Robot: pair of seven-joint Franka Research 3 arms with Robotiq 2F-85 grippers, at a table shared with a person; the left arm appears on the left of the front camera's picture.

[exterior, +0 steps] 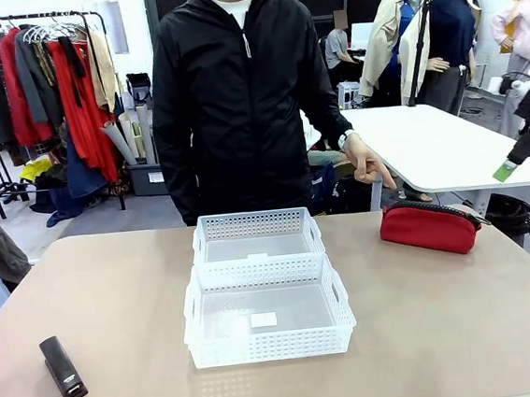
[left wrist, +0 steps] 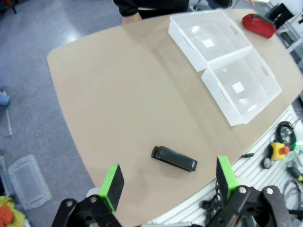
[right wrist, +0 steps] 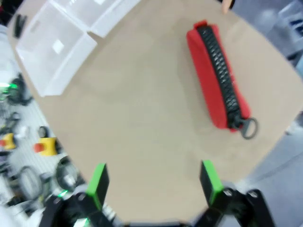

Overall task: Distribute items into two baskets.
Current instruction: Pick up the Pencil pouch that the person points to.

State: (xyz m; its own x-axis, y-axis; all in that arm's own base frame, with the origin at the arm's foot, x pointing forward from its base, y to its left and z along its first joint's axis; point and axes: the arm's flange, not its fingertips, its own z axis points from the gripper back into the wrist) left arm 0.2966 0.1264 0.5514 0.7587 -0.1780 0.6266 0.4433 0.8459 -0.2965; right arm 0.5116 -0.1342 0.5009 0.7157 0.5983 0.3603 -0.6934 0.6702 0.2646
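Note:
The red pouch (exterior: 430, 226) with a black zipper lies on the table's right side, right of the two white baskets. My right gripper (right wrist: 154, 183) hangs open high above the table, with the pouch (right wrist: 218, 78) ahead of it and nothing between its pads. In the front view it (exterior: 515, 160) hovers at the right edge. The black stapler (exterior: 63, 369) lies near the front left edge. My left gripper (left wrist: 169, 182) is open short of the stapler (left wrist: 173, 158). The near basket (exterior: 270, 346) and far basket (exterior: 253, 224) stand end to end at the centre, both without items.
A person in a black jacket stands at the far side, one hand (exterior: 367, 165) hanging just above the table behind the pouch. Cables and an emergency-stop button (left wrist: 279, 150) lie off the table's near edge. A white table (exterior: 438, 140) stands behind at the right.

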